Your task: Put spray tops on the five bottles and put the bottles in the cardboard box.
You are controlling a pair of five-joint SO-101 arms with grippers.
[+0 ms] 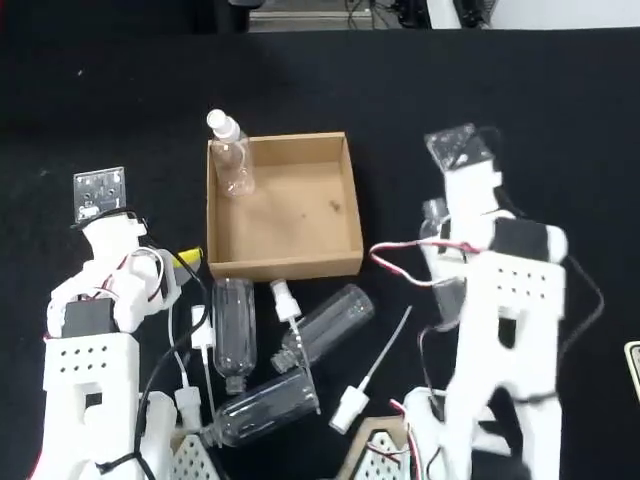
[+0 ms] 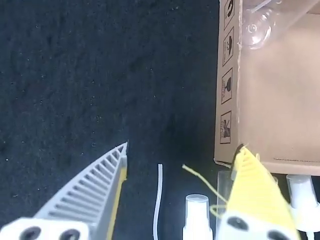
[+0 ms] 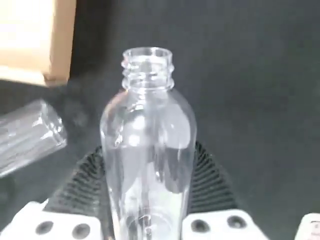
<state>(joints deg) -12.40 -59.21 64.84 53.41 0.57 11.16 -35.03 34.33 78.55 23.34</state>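
Note:
The cardboard box [image 1: 285, 262] stands mid-table. A clear bottle with a white spray top [image 1: 230, 155] leans in its far left corner; its base [image 2: 259, 27] appears in the left wrist view. My right gripper [image 1: 442, 275] [image 3: 150, 165] is shut on an uncapped clear bottle [image 3: 149, 125] [image 1: 435, 222], held right of the box with its neck away from the wrist. My left gripper [image 2: 182, 146] [image 1: 180, 270] is open beside the box's near left corner [image 2: 226, 125], over a spray top [image 2: 196, 215]. Three uncapped bottles [image 1: 234, 335] [image 1: 325, 322] [image 1: 262, 408] lie in front of the box.
Loose spray tops [image 1: 285, 300] [image 1: 203, 335] [image 1: 352, 403] [image 1: 188, 405] with thin dip tubes lie among the lying bottles. The end of one lying bottle [image 3: 27, 142] and a box corner [image 3: 57, 45] sit beside the held bottle. Black cloth [image 1: 520, 90] covers the table.

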